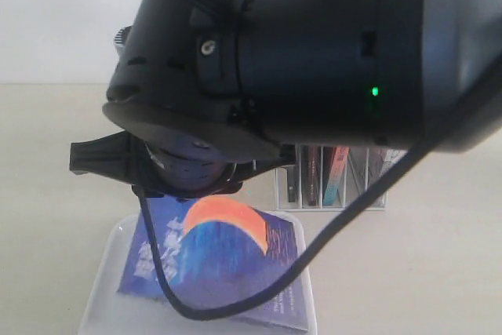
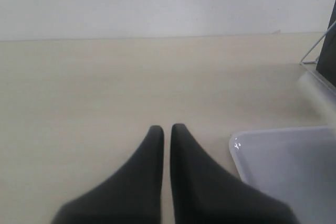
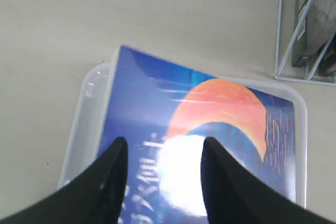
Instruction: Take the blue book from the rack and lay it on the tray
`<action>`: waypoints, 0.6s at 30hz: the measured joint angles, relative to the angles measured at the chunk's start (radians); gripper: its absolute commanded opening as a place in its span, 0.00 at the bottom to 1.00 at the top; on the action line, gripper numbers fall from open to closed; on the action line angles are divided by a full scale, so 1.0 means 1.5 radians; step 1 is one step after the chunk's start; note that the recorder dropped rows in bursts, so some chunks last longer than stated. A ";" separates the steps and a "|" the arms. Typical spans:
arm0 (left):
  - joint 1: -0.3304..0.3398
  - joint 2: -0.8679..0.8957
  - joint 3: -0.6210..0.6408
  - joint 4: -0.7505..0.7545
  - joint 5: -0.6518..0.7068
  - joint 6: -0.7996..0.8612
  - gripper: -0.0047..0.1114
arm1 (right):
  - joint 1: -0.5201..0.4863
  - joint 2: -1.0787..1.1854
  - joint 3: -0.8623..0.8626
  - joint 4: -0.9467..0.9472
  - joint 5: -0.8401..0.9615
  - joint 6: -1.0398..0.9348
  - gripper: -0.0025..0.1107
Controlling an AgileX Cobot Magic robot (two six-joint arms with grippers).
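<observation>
The blue book (image 1: 227,260) is still tilted, cover up, dropping onto the white tray (image 1: 100,292), its orange crescent showing; one corner pokes over the tray's rim. In the right wrist view the blue book (image 3: 210,108) fills the tray (image 3: 84,103), and my right gripper (image 3: 164,142) hovers open just above the cover with nothing between its fingers. My left gripper (image 2: 166,128) is shut and empty over bare table beside the tray's corner (image 2: 283,161). The white wire rack (image 1: 357,198) stands behind the tray.
My right arm's black body (image 1: 314,52) fills the upper exterior view, and its cable (image 1: 235,307) loops across the book. The rack (image 3: 281,35) still holds books, among them a red-and-teal-spined one (image 1: 336,174). Beige table surrounds the tray.
</observation>
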 measured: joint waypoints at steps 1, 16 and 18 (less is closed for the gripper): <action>0.000 0.000 0.000 0.000 0.000 0.000 0.08 | 0.000 0.000 0.000 0.000 -0.003 0.000 0.40; 0.000 0.000 0.000 0.000 0.000 0.000 0.08 | 0.000 0.000 0.000 -0.015 -0.010 0.000 0.39; 0.000 0.000 0.000 0.000 0.000 0.000 0.08 | 0.000 0.000 0.000 -0.018 -0.013 0.000 0.39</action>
